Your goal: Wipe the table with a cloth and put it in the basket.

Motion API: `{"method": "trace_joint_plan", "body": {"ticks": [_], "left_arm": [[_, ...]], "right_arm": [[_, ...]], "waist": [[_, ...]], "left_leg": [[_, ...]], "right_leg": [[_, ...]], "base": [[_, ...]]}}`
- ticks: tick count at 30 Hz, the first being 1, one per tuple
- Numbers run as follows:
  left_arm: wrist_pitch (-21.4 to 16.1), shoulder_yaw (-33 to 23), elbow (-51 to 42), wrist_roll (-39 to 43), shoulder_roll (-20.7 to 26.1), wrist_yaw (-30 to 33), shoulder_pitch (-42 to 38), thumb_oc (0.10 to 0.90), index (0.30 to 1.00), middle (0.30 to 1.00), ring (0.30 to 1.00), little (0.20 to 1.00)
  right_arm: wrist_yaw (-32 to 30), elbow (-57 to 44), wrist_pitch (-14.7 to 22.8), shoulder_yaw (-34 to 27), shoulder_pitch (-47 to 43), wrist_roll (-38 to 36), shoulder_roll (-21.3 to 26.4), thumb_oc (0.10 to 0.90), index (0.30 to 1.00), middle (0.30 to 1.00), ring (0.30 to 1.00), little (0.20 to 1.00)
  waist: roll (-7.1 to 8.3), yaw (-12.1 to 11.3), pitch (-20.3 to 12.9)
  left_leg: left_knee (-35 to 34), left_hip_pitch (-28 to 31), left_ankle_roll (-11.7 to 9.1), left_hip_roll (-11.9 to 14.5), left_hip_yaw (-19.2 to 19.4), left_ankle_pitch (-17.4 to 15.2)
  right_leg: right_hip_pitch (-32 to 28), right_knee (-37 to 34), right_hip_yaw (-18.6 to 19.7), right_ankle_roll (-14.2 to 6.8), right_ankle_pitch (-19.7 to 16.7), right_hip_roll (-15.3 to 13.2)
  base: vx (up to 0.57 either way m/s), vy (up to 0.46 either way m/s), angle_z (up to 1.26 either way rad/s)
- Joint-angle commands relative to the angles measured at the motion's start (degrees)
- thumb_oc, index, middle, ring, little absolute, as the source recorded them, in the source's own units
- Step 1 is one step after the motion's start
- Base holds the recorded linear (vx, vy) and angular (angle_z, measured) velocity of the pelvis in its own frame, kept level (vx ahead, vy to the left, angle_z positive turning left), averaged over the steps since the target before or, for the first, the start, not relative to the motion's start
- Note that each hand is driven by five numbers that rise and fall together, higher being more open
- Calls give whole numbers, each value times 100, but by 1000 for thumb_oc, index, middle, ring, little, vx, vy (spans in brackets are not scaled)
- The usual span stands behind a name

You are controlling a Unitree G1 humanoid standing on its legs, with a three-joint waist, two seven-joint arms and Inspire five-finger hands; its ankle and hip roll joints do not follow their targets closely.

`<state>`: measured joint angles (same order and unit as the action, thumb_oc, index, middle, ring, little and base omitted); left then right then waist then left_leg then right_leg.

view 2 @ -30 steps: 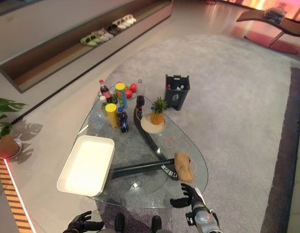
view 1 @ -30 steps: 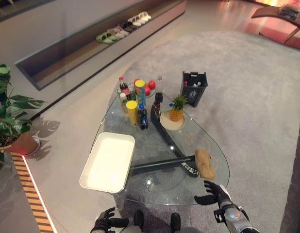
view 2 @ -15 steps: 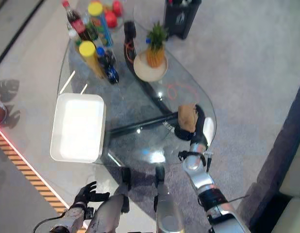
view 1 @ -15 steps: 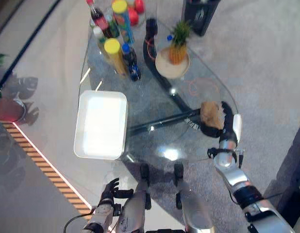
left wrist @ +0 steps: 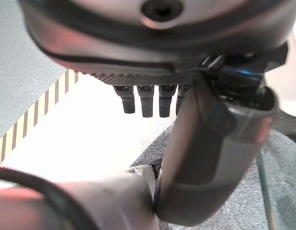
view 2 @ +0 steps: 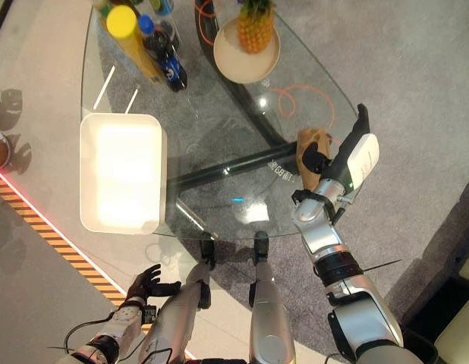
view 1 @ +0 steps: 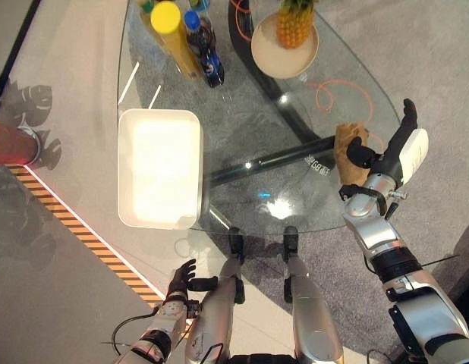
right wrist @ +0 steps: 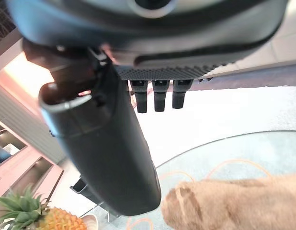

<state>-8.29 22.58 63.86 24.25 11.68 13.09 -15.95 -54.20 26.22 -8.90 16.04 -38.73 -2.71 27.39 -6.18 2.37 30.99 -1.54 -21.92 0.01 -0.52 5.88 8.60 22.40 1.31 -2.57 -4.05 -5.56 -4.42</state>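
Glass table (view 1: 295, 98): right hand (view 1: 386, 155), fingers straight, beside brown cloth (view 1: 347, 152); white tray (view 1: 160, 168) well apart.

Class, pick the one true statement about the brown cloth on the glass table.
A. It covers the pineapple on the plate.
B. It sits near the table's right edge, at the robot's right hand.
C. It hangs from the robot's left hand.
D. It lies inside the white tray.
B: the brown cloth lies near the right edge of the glass table, with the right hand at it, thumb above the cloth.
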Motion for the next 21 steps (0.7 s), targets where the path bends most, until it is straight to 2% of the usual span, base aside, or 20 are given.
{"method": "trace_joint_plan", "body": {"ticks": [1, 5, 9, 14, 21], "left_arm": [[41, 134, 97, 173, -137, 193, 350, 800, 900, 900, 900, 900], [21, 222, 71, 203, -168, 175, 383, 800, 900, 900, 900, 900], [-72, 250, 127, 262, -199, 133, 436, 800, 900, 900, 900, 900], [-211, 170, 177, 277, -234, 117, 451, 800, 900, 900, 900, 900], [-82, 157, 132, 294, -175, 151, 358, 800, 900, 900, 900, 900]], "right_arm": [[-556, -381, 49, -124, -470, -77, 546, 800, 900, 900, 900, 900], [-697, -355, -39, -106, -556, -511, 553, 800, 900, 900, 900, 900], [-843, -432, 14, -104, -435, -881, 327, 800, 900, 900, 900, 900], [-953, -752, 134, -211, -66, -963, 74, 800, 900, 900, 900, 900], [-1387, -846, 43, -379, 321, -1089, -24, 800, 900, 900, 900, 900]], "waist": [[52, -28, -120], [-8, -43, -120], [-5, -30, -120], [82, 38, -120], [204, 135, -120]], "left_leg": [[1159, -762, 5, -326, -108, -578], [1240, -1042, -1, -353, -131, -551], [1266, -1129, 3, -348, -136, -554], [1327, -1107, -2, -322, -83, -579], [1418, -1051, -3, -278, -45, -617]], "right_leg": [[839, 703, 86, 221, 13, -19], [1149, 802, 91, 235, -3, -7], [1260, 854, 108, 264, 4, 14], [1249, 934, 149, 289, 32, 63], [1184, 984, 177, 242, 4, 76]], "base": [[0, 0, 0], [14, 24, 7], [18, 32, 2], [8, 17, -3], [0, 0, 0]]}}
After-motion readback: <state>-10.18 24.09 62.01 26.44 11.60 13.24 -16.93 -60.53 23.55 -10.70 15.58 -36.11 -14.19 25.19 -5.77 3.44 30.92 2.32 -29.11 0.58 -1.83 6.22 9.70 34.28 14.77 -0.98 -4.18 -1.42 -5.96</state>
